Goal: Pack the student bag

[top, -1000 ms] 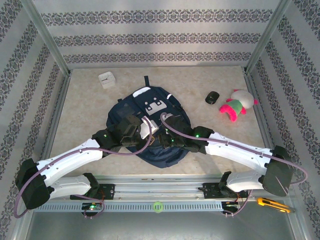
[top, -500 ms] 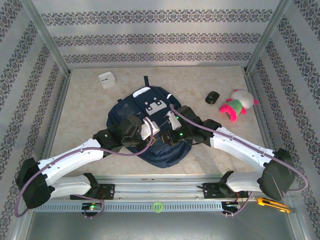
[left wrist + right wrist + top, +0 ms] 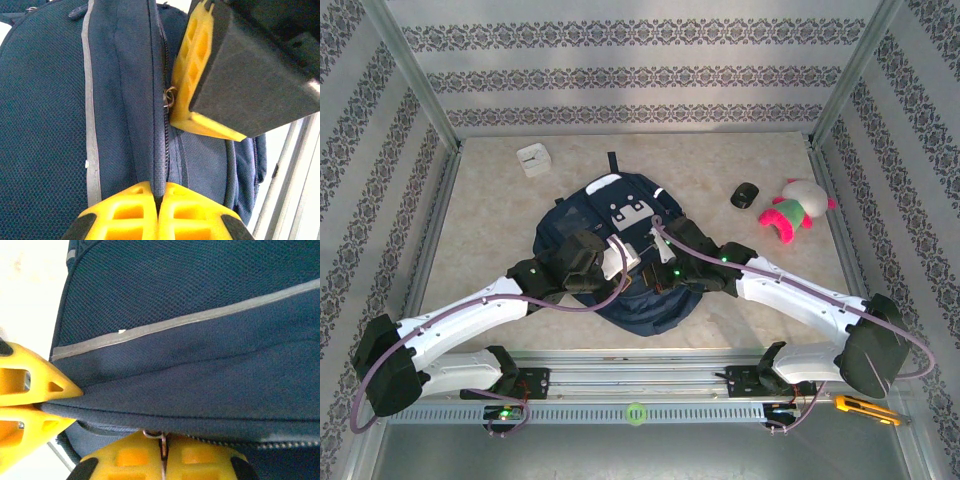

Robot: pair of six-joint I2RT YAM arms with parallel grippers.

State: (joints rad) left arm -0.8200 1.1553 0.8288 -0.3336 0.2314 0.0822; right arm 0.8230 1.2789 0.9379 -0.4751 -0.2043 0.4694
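The student bag (image 3: 45,130) is pinched by a fabric fold between the closed left gripper (image 3: 159,212) fingers; its zipper pull (image 3: 162,440) is clamped at the tips of the closed right gripper (image 3: 164,460).

Middle of student bag (image 3: 570,218) hidden under left arm (image 3: 470,312) and right arm (image 3: 790,292); black item (image 3: 744,195) too small to identify, possibly a mouse.

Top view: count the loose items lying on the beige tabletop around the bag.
3: a white box far left of the bag, a black item to its right, a plush toy beyond that. Others may hide under the bag.
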